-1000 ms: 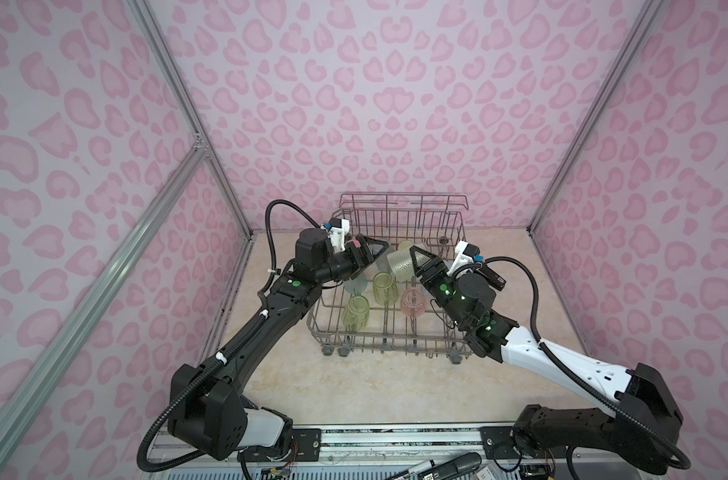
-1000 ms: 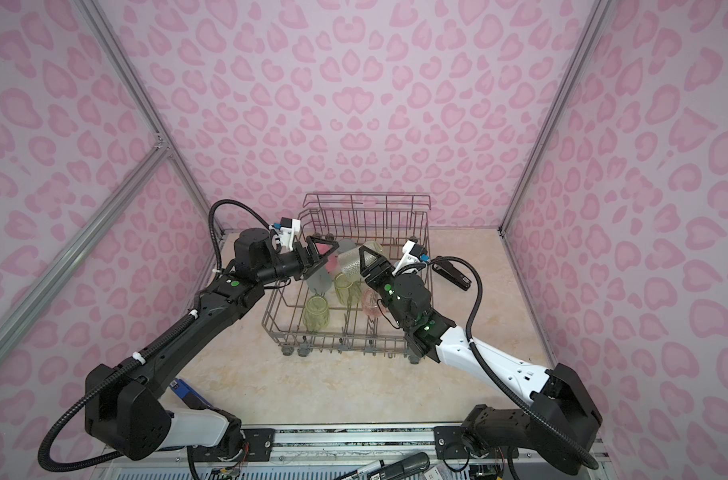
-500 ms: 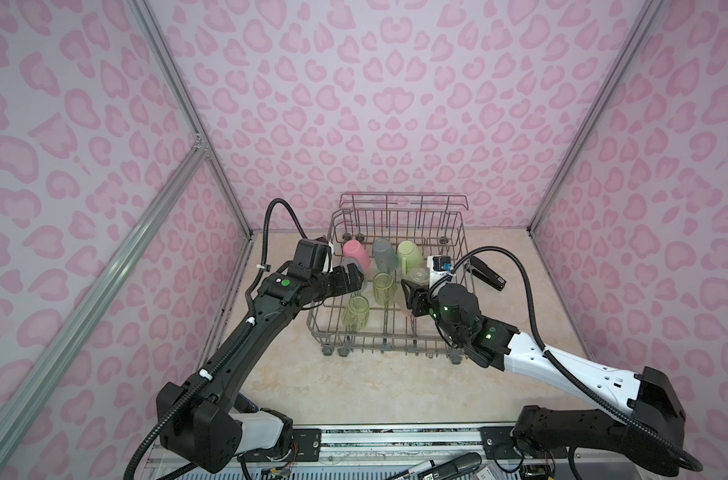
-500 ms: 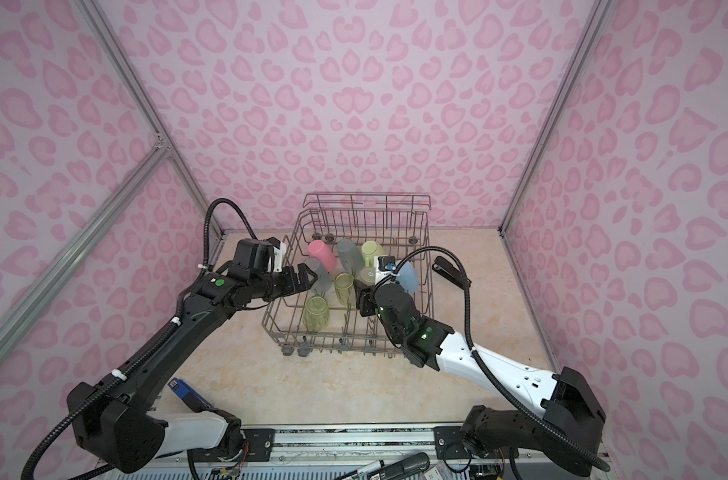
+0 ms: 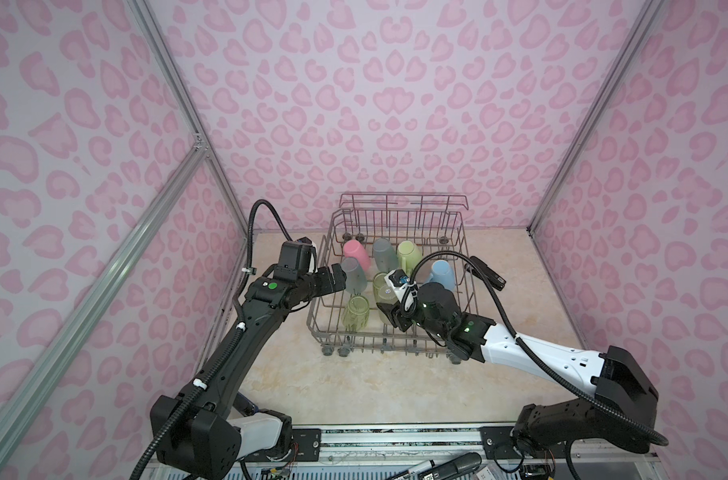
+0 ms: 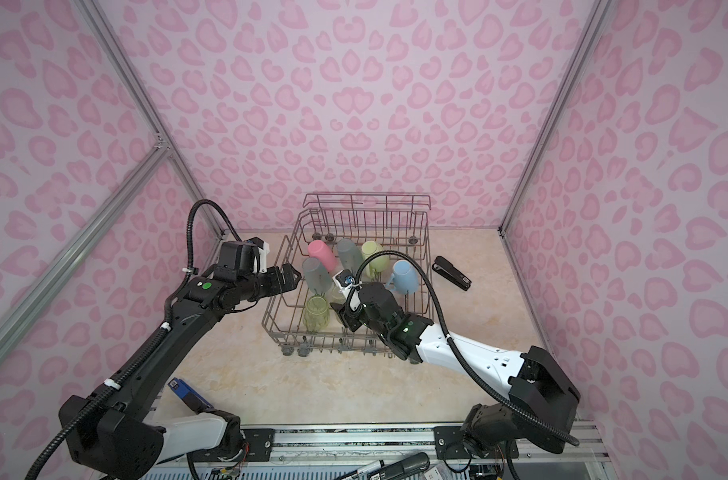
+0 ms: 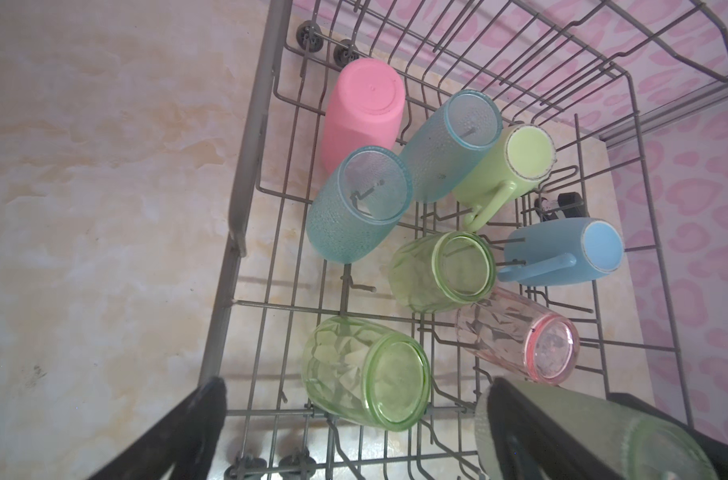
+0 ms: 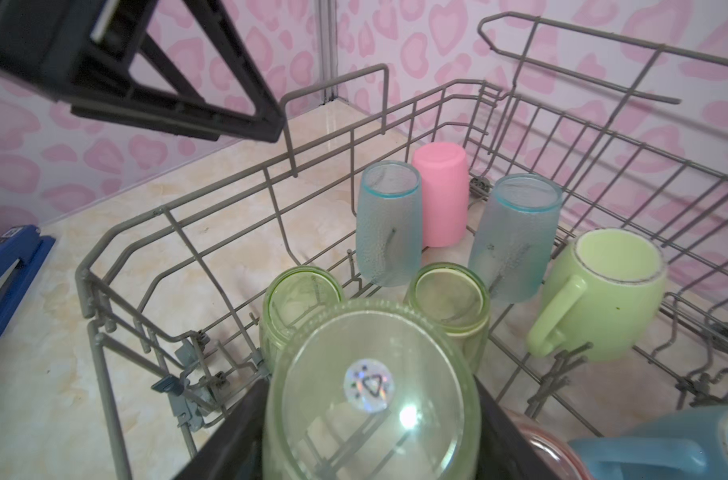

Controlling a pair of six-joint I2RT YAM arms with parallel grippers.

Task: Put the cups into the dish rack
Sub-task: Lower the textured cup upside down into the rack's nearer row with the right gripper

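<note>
Right end effector [image 8: 366, 449] is clamped on a green cup [image 8: 370, 365], base up, over the front of the rack [image 7: 249, 166]. The left end effector [image 5: 336, 279] hangs wide open and empty by the rack's left rim. I'd lower it straight into a free spot beside the salmon cup [image 7: 516, 345] and let go only once its mouth sits on the rack, since the other cups [image 7: 362, 112] stand mouth-down close by. Only marking I can spot is a round holographic sticker [image 8: 369, 386] with a triangle-ish logo on its base, no readable text.

Top views look down from front; wrist views close (all share dish rack [image 5: 395, 226]).
</note>
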